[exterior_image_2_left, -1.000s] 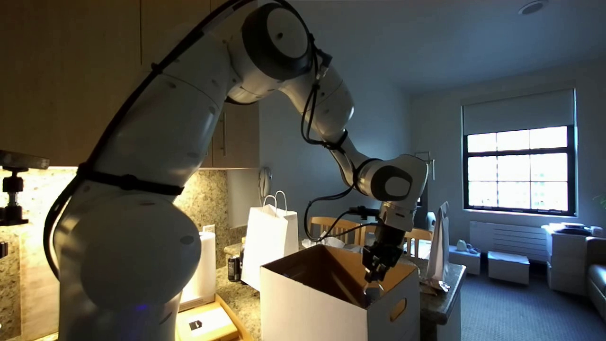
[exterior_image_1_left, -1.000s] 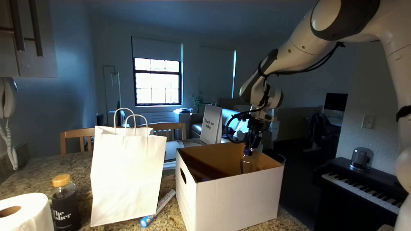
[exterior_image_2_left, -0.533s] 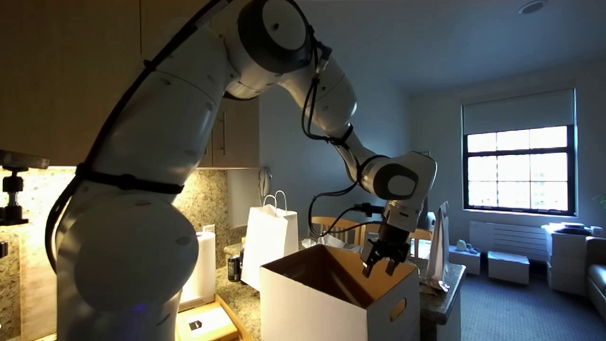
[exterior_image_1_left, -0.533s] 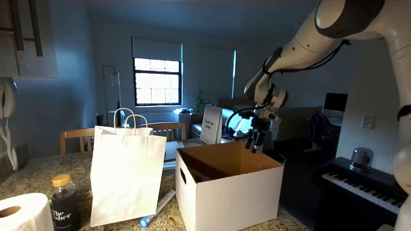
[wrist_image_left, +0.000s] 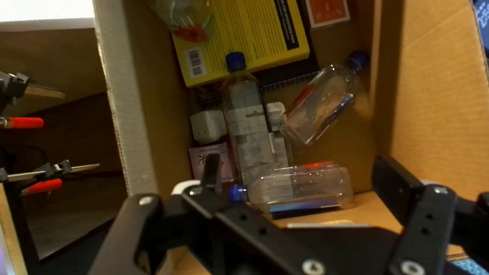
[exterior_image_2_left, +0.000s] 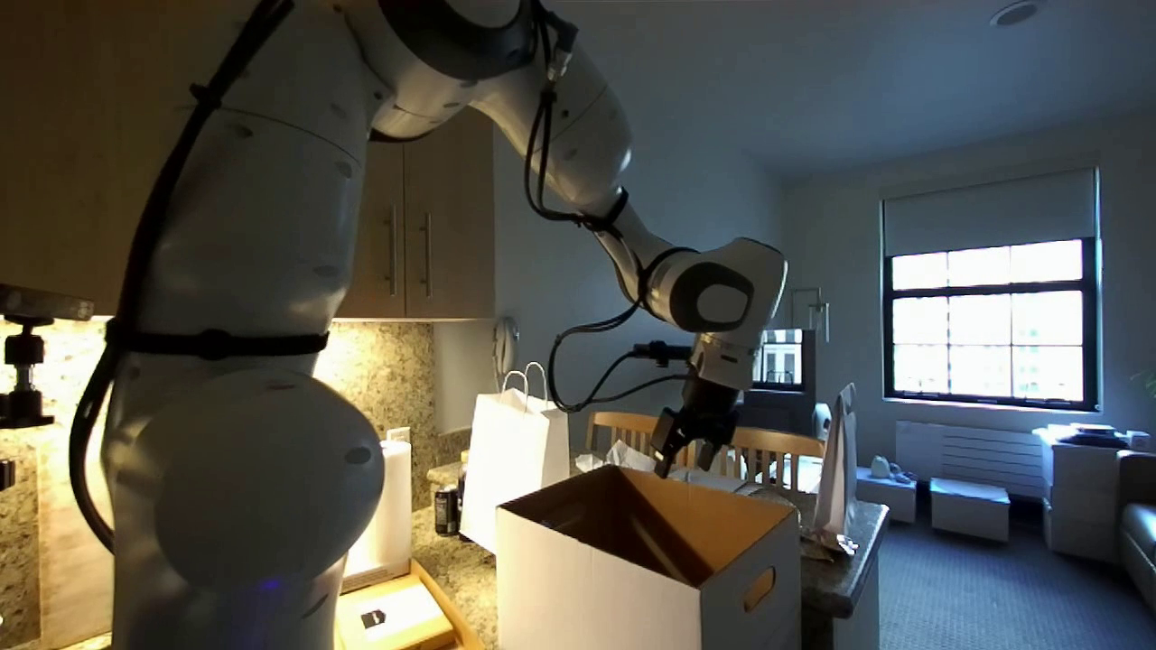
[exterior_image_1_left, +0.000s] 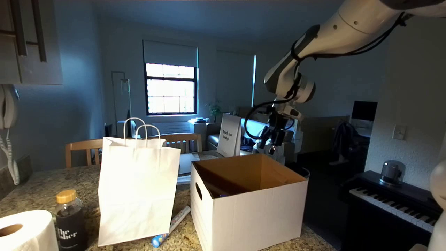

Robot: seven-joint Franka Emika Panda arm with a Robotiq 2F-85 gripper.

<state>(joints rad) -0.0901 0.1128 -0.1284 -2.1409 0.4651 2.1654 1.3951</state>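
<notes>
Wrist view: spread pincer partly hides pink packet.

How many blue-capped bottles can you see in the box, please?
3 in the wrist view: a middle bottle, a right bottle and a lower bottle; more may be hidden.

White box: its base is cut off by the lower edge in an exterior view.
Yellow package: the top edge of the wrist view cuts it; small print cannot be read.
Pink box: partly hidden behind the gripper; its lettering is blurred.
Paper roll: left and lower edges cut it in an exterior view.
</notes>
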